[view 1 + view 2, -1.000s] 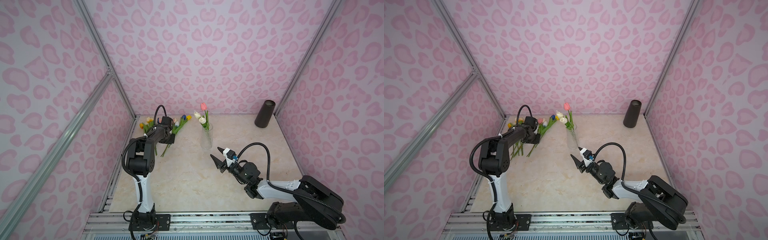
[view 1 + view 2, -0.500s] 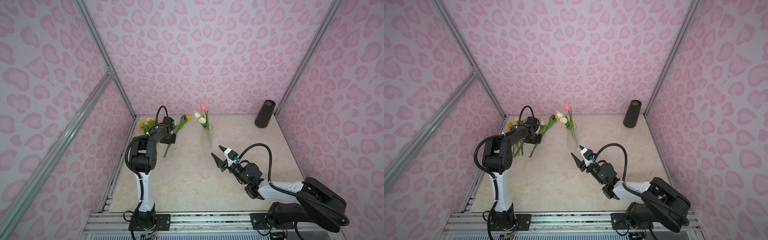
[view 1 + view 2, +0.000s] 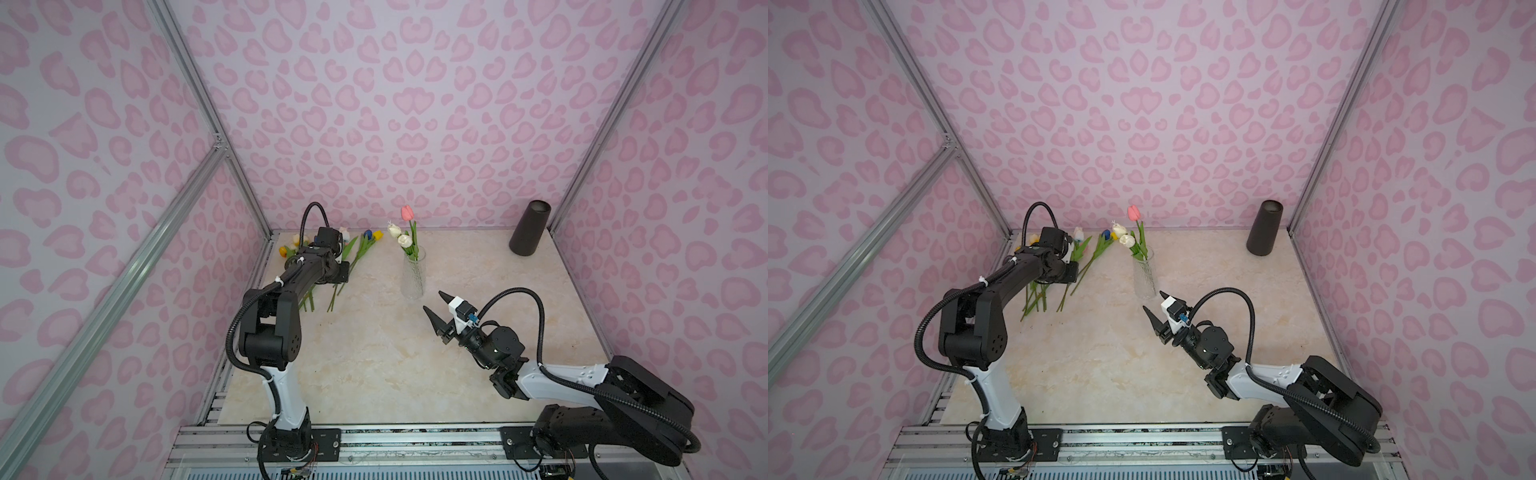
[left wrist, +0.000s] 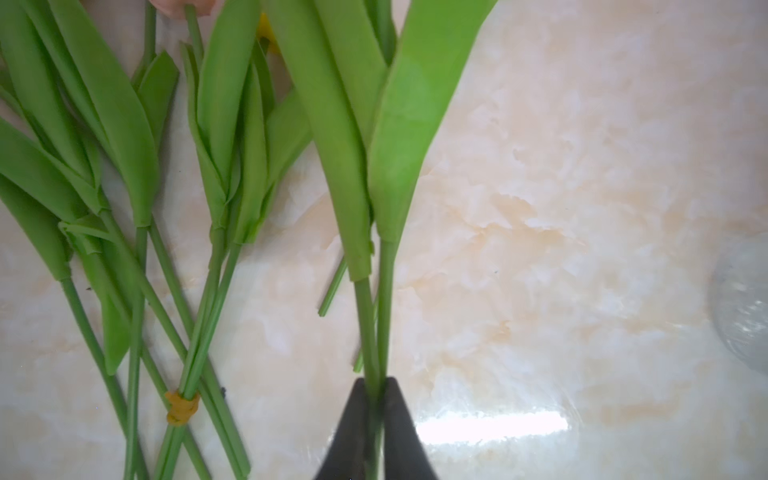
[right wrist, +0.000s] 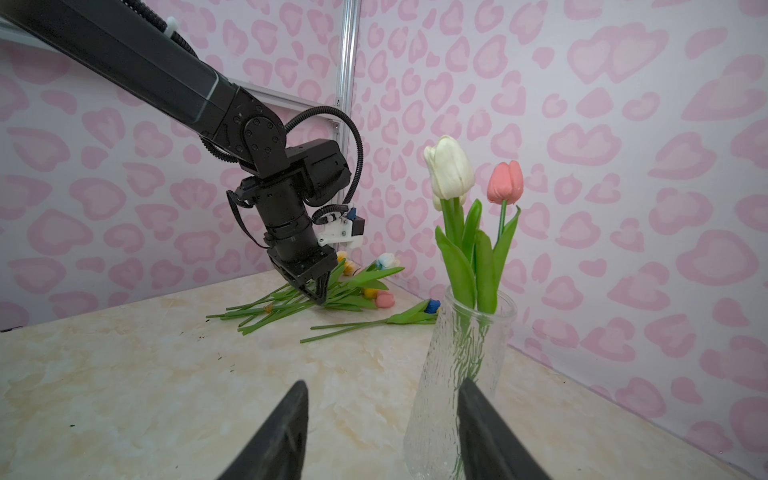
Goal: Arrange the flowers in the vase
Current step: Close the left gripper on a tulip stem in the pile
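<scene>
A clear ribbed glass vase (image 3: 413,276) (image 3: 1144,278) (image 5: 461,374) stands mid-table holding a pink tulip (image 3: 407,212) and two white ones (image 3: 404,240). More flowers (image 3: 353,257) (image 3: 1084,270) (image 5: 291,307) lie in a loose pile at the back left. My left gripper (image 4: 376,386) (image 5: 318,297) reaches down into that pile and is shut on two green stems (image 4: 374,324). My right gripper (image 3: 434,301) (image 3: 1154,301) (image 5: 384,382) hovers open just in front of the vase, nothing between its fingers.
A black cylinder (image 3: 530,228) (image 3: 1264,228) stands in the back right corner. Two stems in the pile are tied with a yellow band (image 4: 180,409). Pink patterned walls close the table on three sides.
The left arm has shifted slightly over the flower pile. The right arm has stayed almost where it was.
</scene>
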Available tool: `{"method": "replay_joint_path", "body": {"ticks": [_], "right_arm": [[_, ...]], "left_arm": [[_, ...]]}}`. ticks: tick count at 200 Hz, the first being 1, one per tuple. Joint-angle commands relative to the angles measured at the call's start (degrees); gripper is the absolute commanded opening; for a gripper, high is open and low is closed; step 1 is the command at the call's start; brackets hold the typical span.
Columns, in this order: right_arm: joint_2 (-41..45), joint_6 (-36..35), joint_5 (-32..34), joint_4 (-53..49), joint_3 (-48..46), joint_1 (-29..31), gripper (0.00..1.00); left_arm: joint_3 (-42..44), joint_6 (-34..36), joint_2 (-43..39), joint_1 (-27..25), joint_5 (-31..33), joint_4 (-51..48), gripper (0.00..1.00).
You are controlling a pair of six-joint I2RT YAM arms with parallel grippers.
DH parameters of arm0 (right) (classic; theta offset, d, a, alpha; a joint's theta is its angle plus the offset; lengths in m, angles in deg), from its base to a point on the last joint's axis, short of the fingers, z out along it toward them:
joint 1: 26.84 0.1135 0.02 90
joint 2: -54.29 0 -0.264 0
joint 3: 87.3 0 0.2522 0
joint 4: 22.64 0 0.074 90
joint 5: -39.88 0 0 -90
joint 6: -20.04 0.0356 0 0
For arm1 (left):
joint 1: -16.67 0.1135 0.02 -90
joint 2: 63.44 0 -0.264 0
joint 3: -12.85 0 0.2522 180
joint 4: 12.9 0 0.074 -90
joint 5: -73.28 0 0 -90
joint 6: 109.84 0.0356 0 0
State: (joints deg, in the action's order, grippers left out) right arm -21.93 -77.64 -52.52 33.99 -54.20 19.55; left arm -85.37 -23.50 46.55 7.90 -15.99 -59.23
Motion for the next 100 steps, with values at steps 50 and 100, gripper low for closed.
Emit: {"method": "replay_joint_path", "body": {"ticks": [50,100], "right_arm": [[-0.1,-0.8,1.1,0.1,-0.3,0.1,0.57],[-0.2,-1.2,1.6,-0.3,-0.5,0.1,0.57]], "left_arm": [[2.3,-1.3,1.3,-0.6,-1.9,2.6,0.03],[1.1,-2.1,2.4,-0.8,-2.9,2.7,0.09]]}}
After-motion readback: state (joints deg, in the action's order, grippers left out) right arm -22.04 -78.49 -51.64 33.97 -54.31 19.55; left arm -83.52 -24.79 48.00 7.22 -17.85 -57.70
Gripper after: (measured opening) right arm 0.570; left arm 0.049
